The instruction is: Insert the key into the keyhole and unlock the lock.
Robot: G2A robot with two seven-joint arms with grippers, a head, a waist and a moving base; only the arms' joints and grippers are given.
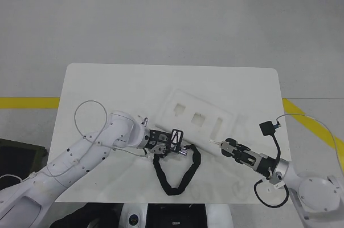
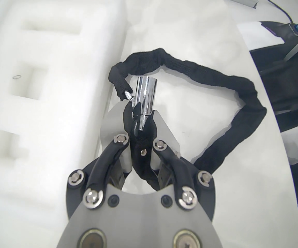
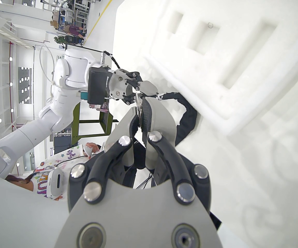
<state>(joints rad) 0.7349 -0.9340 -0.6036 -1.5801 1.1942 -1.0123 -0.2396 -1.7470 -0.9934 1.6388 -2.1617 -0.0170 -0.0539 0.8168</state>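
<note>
The left gripper (image 2: pixel 140 116) is clamped on the black base of the lock (image 2: pixel 146 92), and the chrome barrel sticks out past its fingertips. The black sleeved chain (image 2: pixel 217 85) loops out from beside the barrel and back under those fingers. The right gripper (image 3: pixel 141 116) pinches the key (image 3: pixel 139 106) between its pads. The key's tip points toward the lock, with a gap between them. A foam tray (image 2: pixel 92 39) lies just beside the left fingers.

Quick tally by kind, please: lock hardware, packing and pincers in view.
Chain lock: 1
Key: 1
Small ring: 1
Foam tray: 1
Pincers: 2 (left pincer, right pincer)
Total: 6
</note>
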